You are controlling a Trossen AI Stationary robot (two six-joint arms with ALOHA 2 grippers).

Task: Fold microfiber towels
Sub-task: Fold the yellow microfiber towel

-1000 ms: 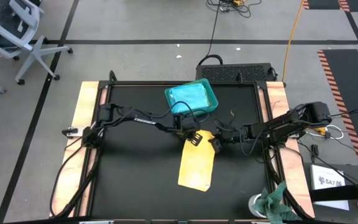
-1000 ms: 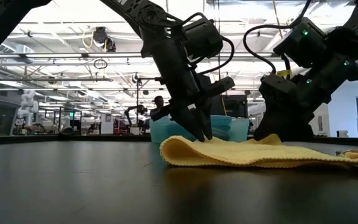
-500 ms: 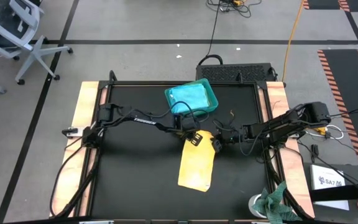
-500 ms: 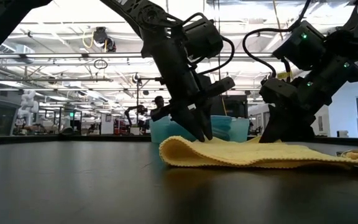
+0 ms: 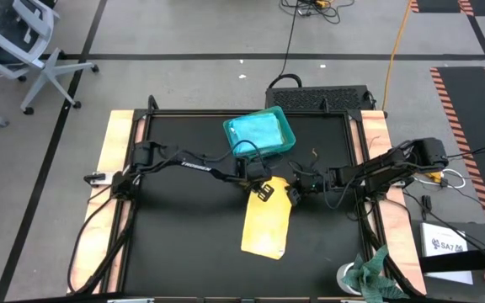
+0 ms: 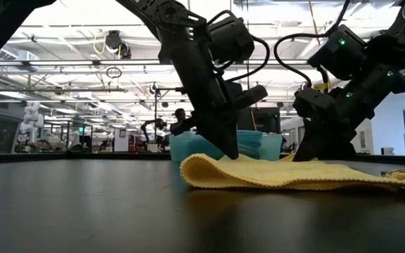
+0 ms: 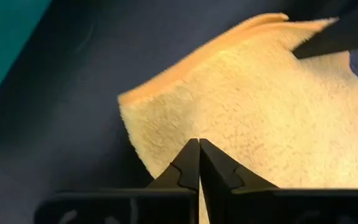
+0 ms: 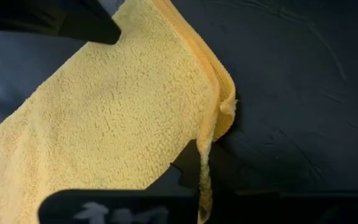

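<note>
A yellow microfiber towel [image 5: 266, 225] lies on the black table as a long folded strip, running from far to near. My left gripper [image 5: 263, 188] is shut at its far left corner, my right gripper [image 5: 294, 194] shut at its far right corner. In the low view the towel [image 6: 287, 174] lies flat, with a rounded fold [image 6: 188, 171] at one end. A turquoise towel lies in the teal tray [image 5: 286, 126] just beyond the grippers. My left gripper has its tips closed on the towel's top face a little inside the far left corner [image 7: 166, 134], coming slanting down from above. The tips hide how much cloth lies between them. The towel stays flat on the table. My right gripper pinches the towel's right edge just short of the far right corner [image 8: 205, 146], slanting down from the table's right side. The edge runs in between the two fingers; the layers I cannot count. The rest of the towel lies on the table.
The teal tray stands at the far middle, close behind the left gripper. A mottled green-and-white rag [image 5: 375, 271] lies off the table's near right corner. Bare black table [image 5: 183, 236] stretches to the left and near side of the towel.
Both grippers have shut where they stood at the towel's far end, the right one first and then the left. Neither has moved off, and the towel lies as before.
</note>
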